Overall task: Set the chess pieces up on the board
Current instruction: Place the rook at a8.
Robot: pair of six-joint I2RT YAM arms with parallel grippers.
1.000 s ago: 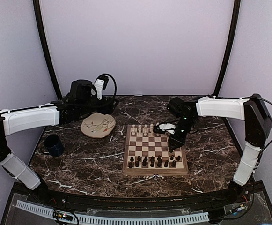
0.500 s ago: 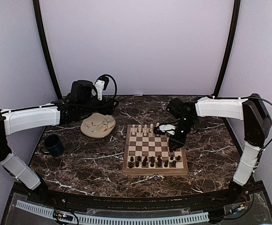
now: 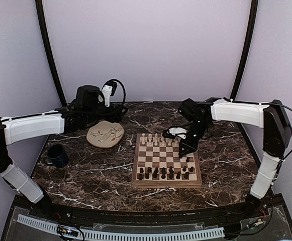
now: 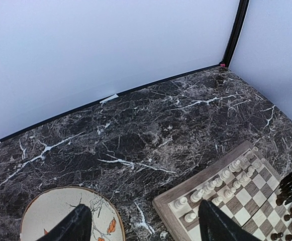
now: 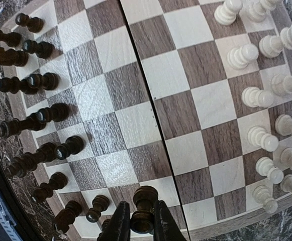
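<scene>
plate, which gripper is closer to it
Left. The left gripper hangs open high above the plate; the right gripper is away over the right side of the board, clamped on a dark piece.

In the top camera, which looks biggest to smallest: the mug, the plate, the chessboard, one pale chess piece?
1. chessboard
2. plate
3. mug
4. pale chess piece
No two look alike in size.

The dark brown wooden chess piece (image 5: 144,195) in the right gripper (image 5: 140,213) is wholly in the frame. The round cream plate (image 4: 55,208) is partly cropped in the left wrist view.
</scene>
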